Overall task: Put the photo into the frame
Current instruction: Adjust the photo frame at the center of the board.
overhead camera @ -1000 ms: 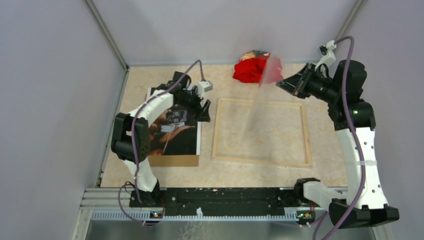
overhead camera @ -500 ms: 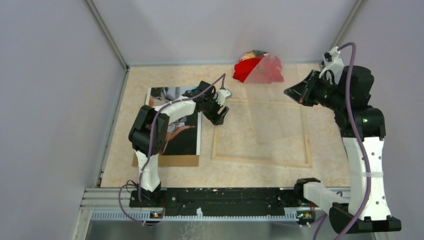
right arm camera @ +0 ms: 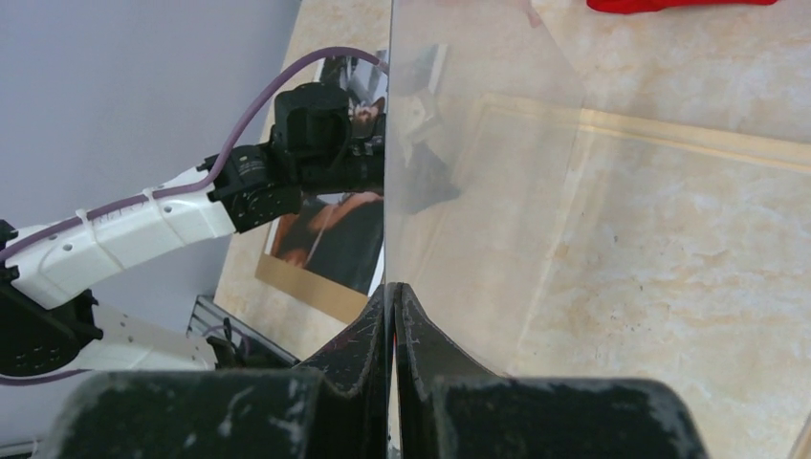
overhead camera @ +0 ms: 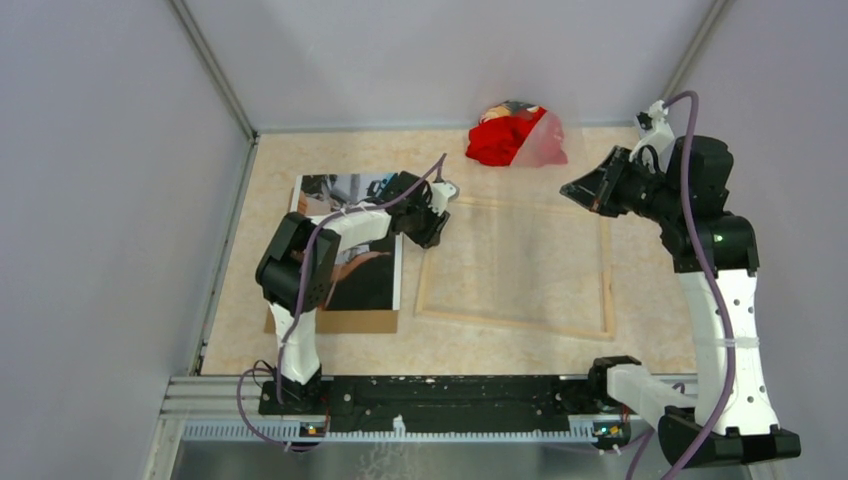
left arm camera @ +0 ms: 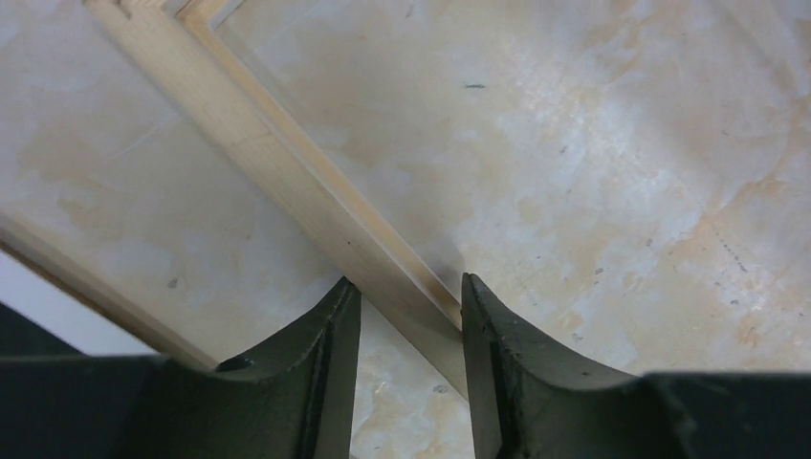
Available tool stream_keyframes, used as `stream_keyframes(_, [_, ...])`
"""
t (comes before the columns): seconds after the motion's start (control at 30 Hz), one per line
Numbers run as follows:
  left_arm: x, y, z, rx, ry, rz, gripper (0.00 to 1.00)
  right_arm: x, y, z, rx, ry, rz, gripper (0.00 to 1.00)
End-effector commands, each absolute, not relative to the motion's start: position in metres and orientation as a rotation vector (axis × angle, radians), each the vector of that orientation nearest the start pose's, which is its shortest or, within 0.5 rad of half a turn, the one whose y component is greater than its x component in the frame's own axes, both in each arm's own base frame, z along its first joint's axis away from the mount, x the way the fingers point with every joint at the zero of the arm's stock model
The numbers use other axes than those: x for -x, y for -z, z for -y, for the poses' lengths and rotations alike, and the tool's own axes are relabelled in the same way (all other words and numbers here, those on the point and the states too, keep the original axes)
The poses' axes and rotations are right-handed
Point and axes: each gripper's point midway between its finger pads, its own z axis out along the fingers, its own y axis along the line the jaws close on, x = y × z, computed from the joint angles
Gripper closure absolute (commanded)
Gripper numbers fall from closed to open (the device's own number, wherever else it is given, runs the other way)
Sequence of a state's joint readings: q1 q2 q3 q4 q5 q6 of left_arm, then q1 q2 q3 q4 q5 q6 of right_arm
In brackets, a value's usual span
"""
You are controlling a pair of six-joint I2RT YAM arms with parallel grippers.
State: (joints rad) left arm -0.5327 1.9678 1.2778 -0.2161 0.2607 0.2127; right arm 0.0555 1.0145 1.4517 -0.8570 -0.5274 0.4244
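Compared with one second ago, the left gripper [overhead camera: 432, 220] is no longer hanging over the print but is working at the 10 o'clock corner of the large, thin-railed rectangular frame of light natural wood [overhead camera: 510, 325]. The frame's 9 o'clock rail is lying slightly further toward 9 o'clock than half a second back. In the left wrist view its dark fingers [left arm camera: 320, 363] are standing about half closed, narrower than before. They are straddling the wooden rail, one on each side, with both tips appearing to press its edges. The right gripper [right arm camera: 392, 292] is hanging above the frame's 2 o'clock corner with its fingers fully closed, pinching one edge of a clear, rigid transparent sheet [right arm camera: 497, 191]. That sheet, a blurred upright streak one second ago, is now slanting over the frame opening. The large thin rectangular photo with a dark picture of people in grey, blue and orange-brown tones [overhead camera: 365, 285] is lying face up, outside the frame and just beside it at 9 o'clock. It is resting on a plain brown rectangular backing board [overhead camera: 340, 322], and the left arm is crossing over it. A crumpled red cloth [overhead camera: 495, 140] is lying at 12 o'clock on the beige marbled table [overhead camera: 270, 200], and the sheet's far corner is showing pink in front of it.
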Motion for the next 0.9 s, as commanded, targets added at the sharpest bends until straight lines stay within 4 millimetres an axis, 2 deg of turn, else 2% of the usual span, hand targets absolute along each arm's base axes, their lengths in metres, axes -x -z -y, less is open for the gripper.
stream_keyframes(0.0, [-0.377,-0.002,0.211,-0.952,0.309,-2.404,0.60,-0.259,-0.389,-0.124,0.010,-0.895,-1.939,1.00])
stream_keyframes(0.07, [-0.375,-0.001,0.195,-0.938,0.283,-2.412,0.64,-0.261,-0.385,-0.128,0.011,-0.929,-1.939,1.00])
stream_keyframes(0.2, [-0.367,0.003,0.160,-0.918,0.251,-2.446,0.65,-0.264,-0.379,-0.135,0.011,-0.994,-1.929,1.00])
stream_keyframes(0.3, [-0.363,0.003,0.144,-0.875,0.245,-2.467,0.65,-0.265,-0.376,-0.140,0.014,-1.036,-1.920,1.00])
stream_keyframes(0.43, [-0.357,0.006,0.142,-0.812,0.283,-2.512,0.66,-0.270,-0.369,-0.142,0.007,-1.061,-1.931,1.00])
stream_keyframes(0.67, [-0.358,0.006,0.147,-0.585,0.342,-2.583,0.78,-0.276,-0.362,-0.140,0.009,-1.037,-1.950,1.00])
stream_keyframes(0.87, [-0.355,0.028,0.139,-0.360,0.312,-2.728,0.88,-0.284,-0.363,-0.139,0.023,-1.013,-1.953,1.00])
